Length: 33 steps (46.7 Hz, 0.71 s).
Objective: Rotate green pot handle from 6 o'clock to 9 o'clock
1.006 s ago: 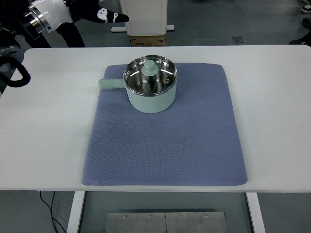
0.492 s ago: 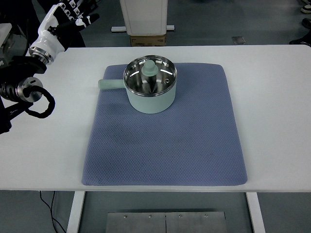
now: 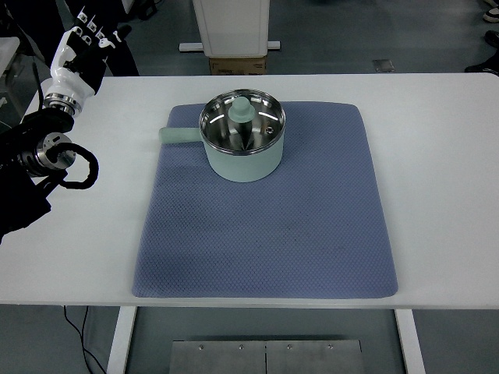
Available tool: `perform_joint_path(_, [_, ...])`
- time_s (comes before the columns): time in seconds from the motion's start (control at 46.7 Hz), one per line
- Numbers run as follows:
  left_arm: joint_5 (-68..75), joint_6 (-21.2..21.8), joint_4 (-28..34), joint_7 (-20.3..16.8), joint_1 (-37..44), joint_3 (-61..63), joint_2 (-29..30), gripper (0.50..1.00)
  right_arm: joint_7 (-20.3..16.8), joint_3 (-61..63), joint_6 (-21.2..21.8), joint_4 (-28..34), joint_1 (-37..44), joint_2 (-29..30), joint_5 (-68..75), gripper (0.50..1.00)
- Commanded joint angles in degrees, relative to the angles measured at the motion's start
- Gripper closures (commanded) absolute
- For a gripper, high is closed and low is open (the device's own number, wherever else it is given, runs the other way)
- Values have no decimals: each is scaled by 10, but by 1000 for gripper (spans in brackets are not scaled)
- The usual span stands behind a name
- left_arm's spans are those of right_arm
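One pot (image 3: 242,152) is sitting at the far middle of a blue mat (image 3: 265,234) on a white table (image 3: 444,179), its handle (image 3: 178,135) pointing left.
On top of the pot a lid is lying right way up, its green knob (image 3: 242,109) sticking up. At the far left the left hand (image 3: 80,48) is hanging over the table's far edge, well apart from the handle and touching nothing; its fingers (image 3: 100,39) are looking loosely spread, though they are small and partly dark against the floor, so that is hard to be sure of. Its arm (image 3: 47,148) is reaching in from the left edge, with a black cable looping beside it.
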Motion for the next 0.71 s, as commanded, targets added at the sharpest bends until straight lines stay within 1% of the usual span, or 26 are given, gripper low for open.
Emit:
perform_joint_path(0.0, [0,1,15,15,9,-24,-17,500,0,0,0,0,0,0,0,500])
perform_joint_path(0.107, [-2,1,22,43,17,-41,-33,500,0,0,0,0,0,0,0,500])
perform_joint_path(0.193, [-2,1,32,58,25,-56,-51,500,0,1,0,0,0,0,0,500])
perform_joint_path(0.364, [-2,2,43,59,34,-71,-78,500,0,0,0,0,0,0,0,500])
perform_joint_path(0.685, [-2,-5,44,59,50,-119,-91,500,0,0,1,2,0,0,-1,500])
